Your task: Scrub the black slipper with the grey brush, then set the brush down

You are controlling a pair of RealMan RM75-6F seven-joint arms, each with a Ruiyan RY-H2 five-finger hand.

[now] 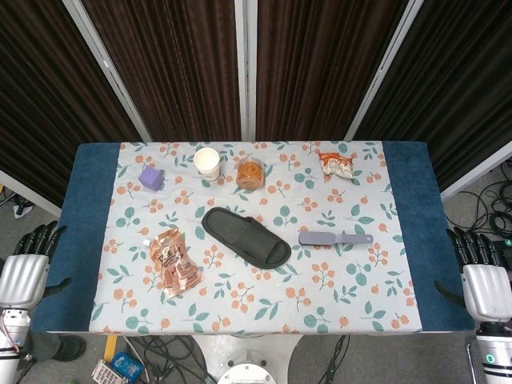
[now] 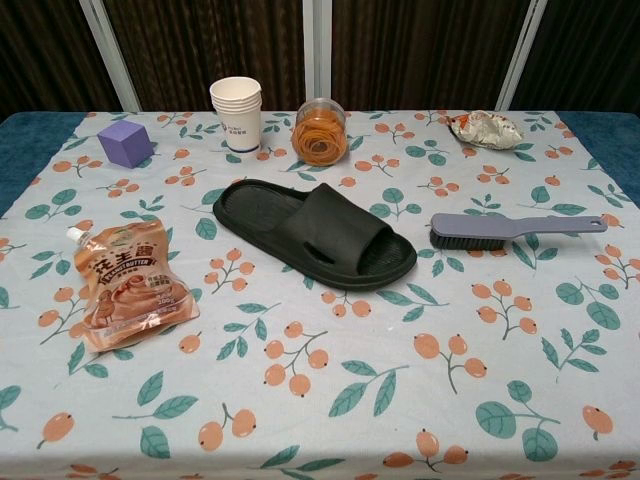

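Head view: high above the near edge, looking steeply down; whole table (image 1: 88,240) and backdrop curtains (image 1: 176,64) visible.
Chest view: lower, closer, facing forward across the tabletop.
Shared: central floral cloth (image 2: 330,400) area.

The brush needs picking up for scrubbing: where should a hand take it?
By the thin handle, from above with the right hand. The brush lies bristles-down right of the slipper, handle pointing away from it toward that hand's side.

A robot test lab rather than a home: dark curtain panels (image 1: 176,64) on metal framing behind a cloth-covered table (image 1: 88,240), with loose cables (image 1: 500,200) trailing across the bare floor.
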